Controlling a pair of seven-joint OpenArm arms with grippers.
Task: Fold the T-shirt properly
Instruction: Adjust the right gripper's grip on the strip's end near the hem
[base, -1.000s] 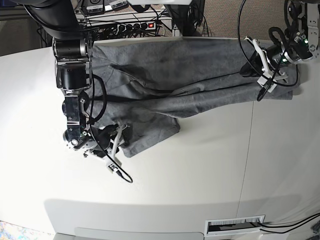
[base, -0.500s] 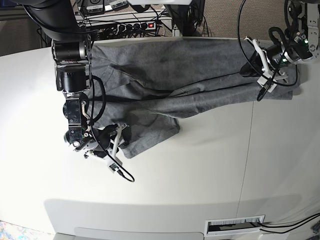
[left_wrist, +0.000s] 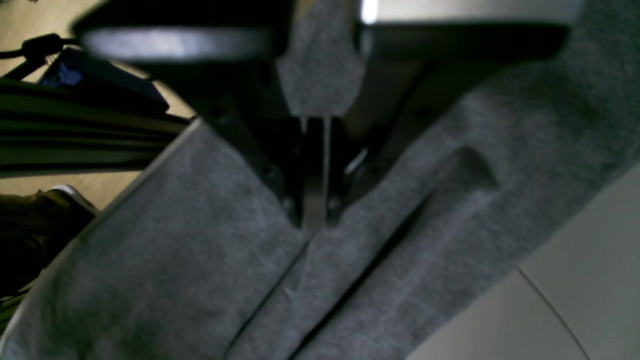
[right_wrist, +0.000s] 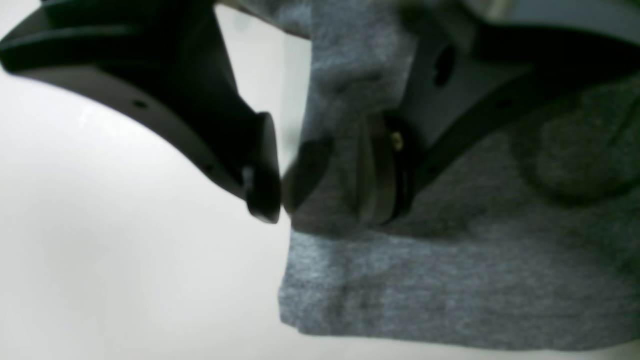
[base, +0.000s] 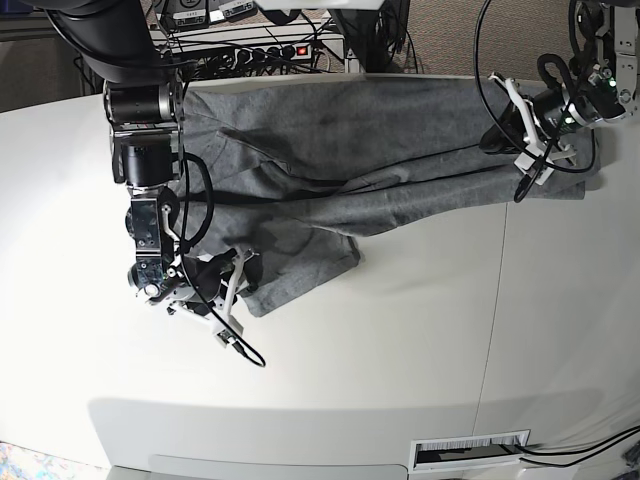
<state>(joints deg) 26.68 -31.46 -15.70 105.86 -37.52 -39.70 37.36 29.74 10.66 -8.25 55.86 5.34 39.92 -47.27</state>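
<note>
— Logging item one: the T-shirt (base: 340, 160), grey, stretched along the table's (base: 400, 340) far edge, creased, one end bunched nearer the middle. How far along?

— Early, I judge. No neat fold yet.

— Tools?

— My left gripper (base: 533, 150) hovers shut and empty above the T-shirt near the far corner. My right gripper (right_wrist: 325, 170) stands spread, straddling the hem.

surface (base: 400, 340): white, glossy, seam down one side | power strip (base: 262, 50): past far edge, red switch lit, cables tangled around | carpet (base: 450, 35): tan, behind | slot (base: 470, 452): near edge
</note>
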